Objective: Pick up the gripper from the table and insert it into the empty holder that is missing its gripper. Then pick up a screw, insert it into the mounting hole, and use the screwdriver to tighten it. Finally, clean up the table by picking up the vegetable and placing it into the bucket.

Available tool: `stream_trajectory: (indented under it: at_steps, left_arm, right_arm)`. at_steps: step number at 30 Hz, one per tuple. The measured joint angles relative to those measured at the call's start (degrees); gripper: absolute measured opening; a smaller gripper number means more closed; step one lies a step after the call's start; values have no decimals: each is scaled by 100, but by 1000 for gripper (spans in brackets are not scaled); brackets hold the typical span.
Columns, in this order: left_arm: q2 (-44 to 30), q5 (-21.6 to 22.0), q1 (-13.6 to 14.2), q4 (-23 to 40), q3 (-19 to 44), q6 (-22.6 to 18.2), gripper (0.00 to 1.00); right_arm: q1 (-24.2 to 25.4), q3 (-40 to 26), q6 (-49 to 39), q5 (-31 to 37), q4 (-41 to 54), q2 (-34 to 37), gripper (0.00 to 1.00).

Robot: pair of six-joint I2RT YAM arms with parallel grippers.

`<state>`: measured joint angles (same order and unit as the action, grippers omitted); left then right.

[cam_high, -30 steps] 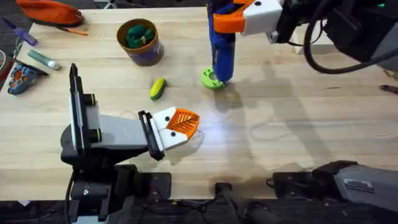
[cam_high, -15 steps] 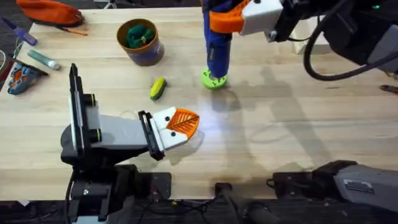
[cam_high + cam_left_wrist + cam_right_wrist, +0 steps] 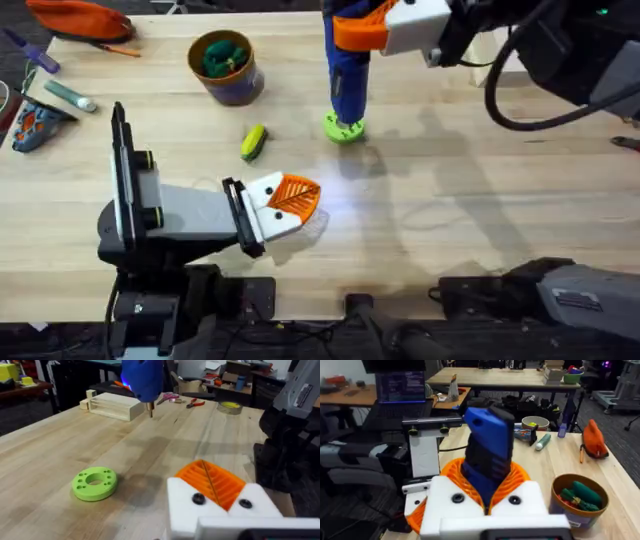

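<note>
My right gripper (image 3: 352,32) is shut on the blue screwdriver (image 3: 345,65), holding it upright, tip down. The tip (image 3: 149,410) hangs in the air beyond the flat green ring dish (image 3: 343,127). In the right wrist view the screwdriver (image 3: 487,450) is clamped between the orange fingers (image 3: 517,477). My left gripper (image 3: 297,197) rests low near the table's front, its orange pads (image 3: 212,482) shut together on nothing. The yellow vegetable (image 3: 254,141) lies between the left gripper and the bucket (image 3: 226,67). The bucket holds a green leafy toy. The loose gripper piece, the empty holder and the screw are out of view.
An orange pouch (image 3: 80,18), a marker (image 3: 70,96) and a small grey and orange object (image 3: 32,126) lie at the far left. A wooden block (image 3: 114,406) sits beyond the dish in the left wrist view. Open tabletop stretches to the right (image 3: 500,190).
My right gripper has carried the screwdriver slightly to the left, so it now overlaps the green ring dish. The left arm has not moved.
</note>
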<state>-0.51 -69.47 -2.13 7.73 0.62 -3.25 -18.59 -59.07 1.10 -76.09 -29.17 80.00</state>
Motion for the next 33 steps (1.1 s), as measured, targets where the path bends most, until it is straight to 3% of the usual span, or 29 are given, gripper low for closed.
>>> stream_trajectory:
  at_steps: [18,25,33]
  left_arm:
    - [0,2,0,0,0,0,15]
    - [0,2,0,0,0,0,15]
    - [0,2,0,0,0,0,15]
  right_arm:
    - [-146,4,238,99,-332,-1,26]
    - [-201,168,592,246,-1248,1,26]
    - [-315,364,970,462,-1629,1,26]
